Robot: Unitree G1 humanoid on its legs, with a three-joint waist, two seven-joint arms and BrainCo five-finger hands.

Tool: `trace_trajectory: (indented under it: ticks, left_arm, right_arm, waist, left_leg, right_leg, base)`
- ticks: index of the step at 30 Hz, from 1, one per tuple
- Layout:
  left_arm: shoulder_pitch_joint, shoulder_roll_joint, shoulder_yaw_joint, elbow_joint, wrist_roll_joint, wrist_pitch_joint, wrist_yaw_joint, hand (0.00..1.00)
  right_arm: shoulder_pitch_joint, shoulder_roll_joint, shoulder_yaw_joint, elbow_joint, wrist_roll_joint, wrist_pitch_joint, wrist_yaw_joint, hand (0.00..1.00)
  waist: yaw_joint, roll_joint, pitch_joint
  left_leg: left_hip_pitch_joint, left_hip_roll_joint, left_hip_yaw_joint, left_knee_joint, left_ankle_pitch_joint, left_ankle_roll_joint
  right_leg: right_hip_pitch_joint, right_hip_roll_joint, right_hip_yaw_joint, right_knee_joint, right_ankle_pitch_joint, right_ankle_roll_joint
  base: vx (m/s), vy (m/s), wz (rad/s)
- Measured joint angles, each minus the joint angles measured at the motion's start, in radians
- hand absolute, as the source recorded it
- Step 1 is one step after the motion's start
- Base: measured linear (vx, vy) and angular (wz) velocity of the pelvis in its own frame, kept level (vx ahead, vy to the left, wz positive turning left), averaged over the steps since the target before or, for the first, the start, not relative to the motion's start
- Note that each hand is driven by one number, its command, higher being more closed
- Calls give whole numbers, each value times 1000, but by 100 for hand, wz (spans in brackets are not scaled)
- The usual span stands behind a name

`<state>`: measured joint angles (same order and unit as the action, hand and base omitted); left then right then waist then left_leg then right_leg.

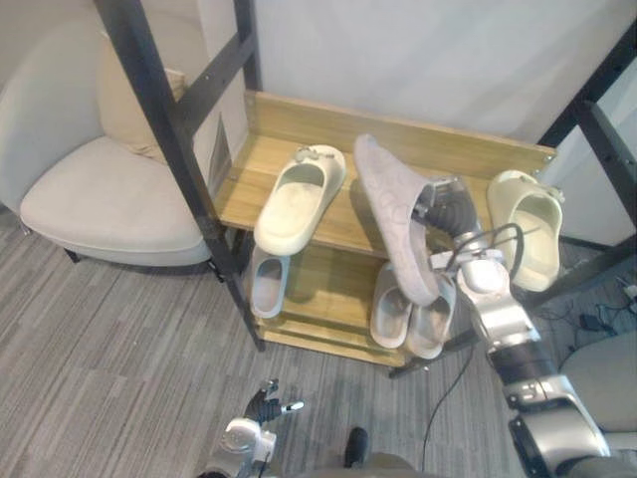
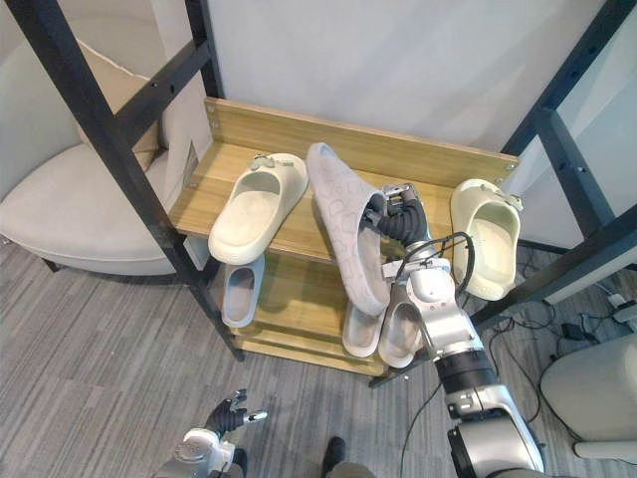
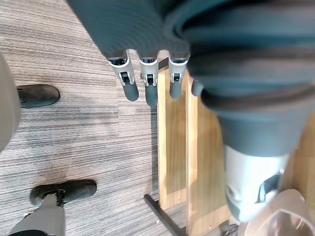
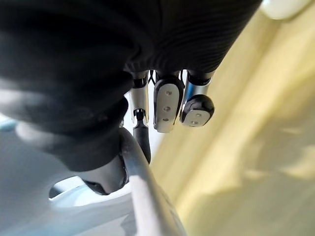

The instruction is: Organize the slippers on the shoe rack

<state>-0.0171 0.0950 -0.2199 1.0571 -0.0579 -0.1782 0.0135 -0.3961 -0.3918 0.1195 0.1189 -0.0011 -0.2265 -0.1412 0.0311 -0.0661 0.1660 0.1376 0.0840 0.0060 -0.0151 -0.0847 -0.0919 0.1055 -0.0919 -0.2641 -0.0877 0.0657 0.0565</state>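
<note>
Right robot hand [image 2: 396, 221]: grasping grey slipper [image 2: 343, 231], held tilted over shoe rack [image 2: 328, 139].
Left robot hand [image 2: 227, 412]: released, low near floor [image 2: 100, 349].

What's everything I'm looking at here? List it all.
wooden shoe rack: one, light wood, against the wall.
cream foam slippers: two, top shelf, one left, one at right end.
grey patterned slipper: one, tilted above the top shelf.
pale grey slippers: three, lower shelf, one left, two right.
beige armchair: one, left of the rack.
black metal bars: several, either side of the rack.
grey striped carpet: one, floor.
right hand: silver, curled round the grey patterned slipper.
left hand: silver, open, low over the carpet.
</note>
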Motion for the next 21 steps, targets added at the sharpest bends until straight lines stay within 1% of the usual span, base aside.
trace_trajectory:
  ticks: [3, 6, 9, 11, 13, 16, 18, 19, 20, 21]
  left_arm:
    - [0, -2, 4, 23, 18, 0, -1, 0]
    - [1, -1, 4, 39, 19, 0, -3, 0]
    - [-1, -1, 4, 56, 19, -1, -8, 0]
    - [-1, 0, 4, 62, 19, -1, -18, 0]
    - [-1, 0, 4, 77, 21, -2, -18, 0]
    - [-1, 1, 3, 84, 36, -2, -18, 0]
    - [-2, 1, 3, 86, 36, -4, -18, 0]
    - [-7, 1, 2, 86, 36, -7, -18, 0]
    - [-10, 2, 1, 86, 36, -8, -18, 0]
    - [-20, 9, -3, 85, 36, -11, -18, 0]
  right_arm:
    - [77, 15, 0, -129, -1, -21, 7, 100]
    - [140, 52, 3, -210, -1, -37, 17, 100]
    - [225, 80, 6, -302, 0, -53, 38, 100]
    - [264, 81, 19, -325, 1, -63, 54, 100]
    - [338, 81, 67, -343, 1, -71, 83, 100]
    - [400, 82, 125, -339, 0, -71, 109, 100]
    - [424, 82, 156, -338, -1, -71, 125, 100]
    - [427, 81, 179, -336, -11, -71, 131, 100]
    - [427, 79, 187, -336, -27, -71, 132, 100]
    - [419, 75, 209, -329, -46, -73, 132, 100]
  waist:
    - [-4, 7, -20]
    - [-18, 13, -27]
    - [-23, 17, -35]
    - [-26, 18, -35]
    - [-28, 24, -46]
    - [-28, 33, -48]
    - [-28, 44, -40]
    - [-27, 56, -26]
    - [-26, 61, -23]
    - [-24, 67, -3]
  left_leg:
    - [7, 1, 4, 0, 0, 0]
    - [25, 4, 10, 0, -1, -2]
    - [27, 7, 12, 0, -2, -2]
    - [34, 9, 14, 0, -2, -3]
    - [42, 13, 15, -1, -4, -6]
    - [41, 13, 16, 1, -4, -6]
    - [32, 16, 18, 26, -16, -5]
    - [-21, 19, 19, 127, -67, -5]
    - [-51, 20, 19, 176, -90, -4]
    - [-105, 20, 19, 277, -131, -6]
  right_leg:
    - [7, 1, 3, 0, 1, 1]
    - [23, 3, 8, 0, 1, 1]
    - [24, 6, 11, 0, 1, 1]
    - [28, 8, 14, 0, 1, 1]
    - [35, 12, 15, 0, -1, 2]
    - [36, 12, 15, 0, -2, 2]
    - [18, 8, 19, 48, -28, 5]
    - [-40, -4, 29, 161, -81, 5]
    - [-70, -10, 33, 214, -107, 4]
    - [-131, -24, 43, 329, -156, 1]
  base:
    - [-29, 4, -3]
    - [-33, 3, -4]
    - [-17, -3, -2]
    - [-13, -9, -4]
    - [1, -5, -2]
    - [0, 0, 0]
    - [-12, 3, -2]
    - [-40, 12, -5]
    - [-81, 17, -8]
    - [-84, 13, -5]
